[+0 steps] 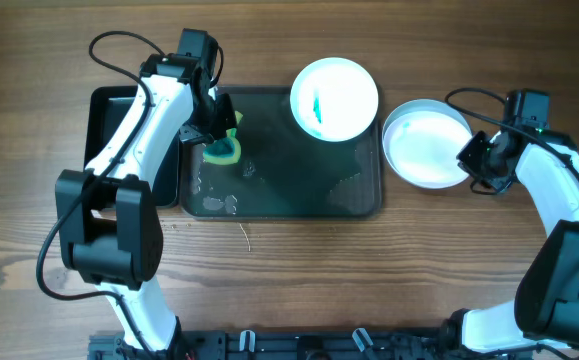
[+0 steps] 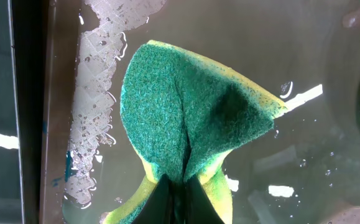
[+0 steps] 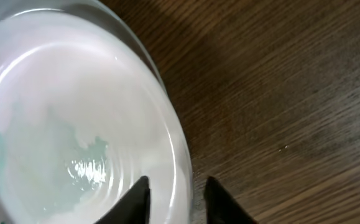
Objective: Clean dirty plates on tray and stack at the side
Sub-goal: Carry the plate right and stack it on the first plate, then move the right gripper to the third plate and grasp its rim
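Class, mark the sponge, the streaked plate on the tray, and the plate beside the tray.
sponge point(image 2: 186, 118), left wrist view, green scouring face.
streaked plate point(image 1: 341, 95), overhead view, white centre.
side plate point(image 1: 424, 145), overhead view, centre.

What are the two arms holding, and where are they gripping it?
Left gripper pinches the sponge by its folded end. Right gripper straddles a plate rim, not clamped.
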Controlling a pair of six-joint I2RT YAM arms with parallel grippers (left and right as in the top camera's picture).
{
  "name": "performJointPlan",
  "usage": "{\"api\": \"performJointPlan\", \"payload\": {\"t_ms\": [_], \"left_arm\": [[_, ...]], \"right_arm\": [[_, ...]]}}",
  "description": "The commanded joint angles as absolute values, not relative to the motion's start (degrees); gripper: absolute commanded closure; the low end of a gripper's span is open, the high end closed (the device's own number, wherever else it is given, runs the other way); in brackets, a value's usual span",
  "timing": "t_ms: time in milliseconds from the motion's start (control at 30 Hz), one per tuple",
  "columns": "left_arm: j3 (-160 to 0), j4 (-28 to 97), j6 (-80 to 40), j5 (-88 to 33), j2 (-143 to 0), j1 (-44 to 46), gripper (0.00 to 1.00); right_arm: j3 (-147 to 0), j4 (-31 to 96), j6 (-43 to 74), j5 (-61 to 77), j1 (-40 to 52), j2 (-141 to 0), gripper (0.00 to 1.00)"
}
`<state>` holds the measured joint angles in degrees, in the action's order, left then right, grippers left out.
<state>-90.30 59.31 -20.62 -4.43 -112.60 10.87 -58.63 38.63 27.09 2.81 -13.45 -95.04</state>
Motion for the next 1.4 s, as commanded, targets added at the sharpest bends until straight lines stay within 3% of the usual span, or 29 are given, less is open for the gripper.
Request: {"api": "performJointPlan", "payload": {"t_ms": [0, 367, 500, 700, 1100, 1367], "left_arm": [[-91.31, 58.96, -19.7, -5.1, -111.85, 11.0, 0.96], [-91.31, 58.35, -19.7, -5.1, -111.85, 11.0, 0.96], [-91.31, 58.35, -19.7, -5.1, -111.85, 11.0, 0.96], [-91.31, 58.37, -19.7, -5.1, -111.85, 11.0, 0.96], [-91.31, 58.35, -19.7, -5.1, -111.85, 11.0, 0.96], [-91.31, 58.35, -19.68, -5.08, -111.85, 11.0, 0.96]], "right_arm": [[-61.32, 40.38, 26.98, 4.03, -13.85, -94.61, 0.66], [-75.96, 51.18, 17.96, 17.63, -11.51, -93.95, 0.62], [-75.61, 59.55, 14.11, 24.58, -8.43, -94.3, 0.68], [-74.87, 68.03, 10.55, 20.62, -1.67, -94.3, 0.71], [-62.11, 54.54, 12.69, 16.03, 0.47, -95.22, 0.77], [-61.25, 46.72, 13.72, 13.98, 0.47, -101.38, 0.81]]}}
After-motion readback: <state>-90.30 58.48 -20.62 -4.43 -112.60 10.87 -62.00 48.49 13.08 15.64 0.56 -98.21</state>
